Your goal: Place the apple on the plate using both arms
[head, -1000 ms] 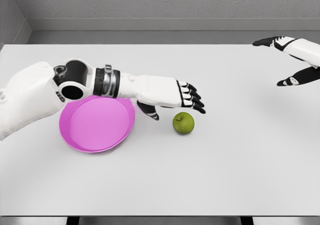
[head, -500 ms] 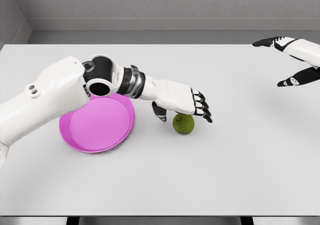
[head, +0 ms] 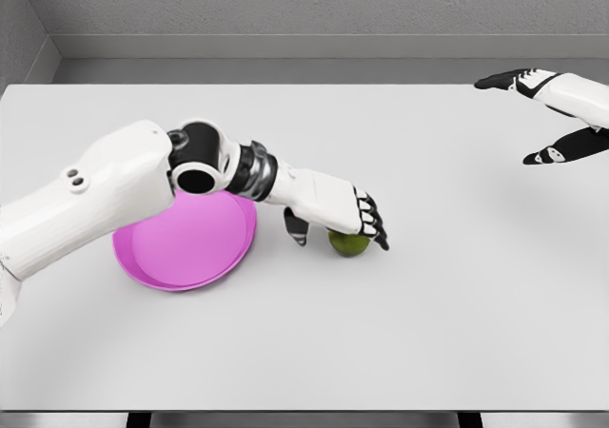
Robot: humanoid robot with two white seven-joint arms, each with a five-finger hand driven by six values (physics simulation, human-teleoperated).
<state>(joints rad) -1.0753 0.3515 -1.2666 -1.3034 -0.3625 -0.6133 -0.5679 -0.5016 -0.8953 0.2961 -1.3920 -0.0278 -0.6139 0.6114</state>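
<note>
The white left hand (head: 335,212) arches over the small green apple (head: 348,243), fingers draped across its top and thumb low beside it, not visibly clamped, because the fruit sits on the pale grey table (head: 457,295) just right of the round magenta plate (head: 186,243), while the right hand (head: 552,114) waits spread at the far edge.

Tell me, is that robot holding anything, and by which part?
Not clearly: the left hand covers the top of the apple, which sits on the table. The right hand holds nothing.

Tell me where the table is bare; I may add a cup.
Bare: the near strip in front of the pink plate and apple, and the middle between left hand and right hand. Crowded: around plate, apple and left arm.
</note>
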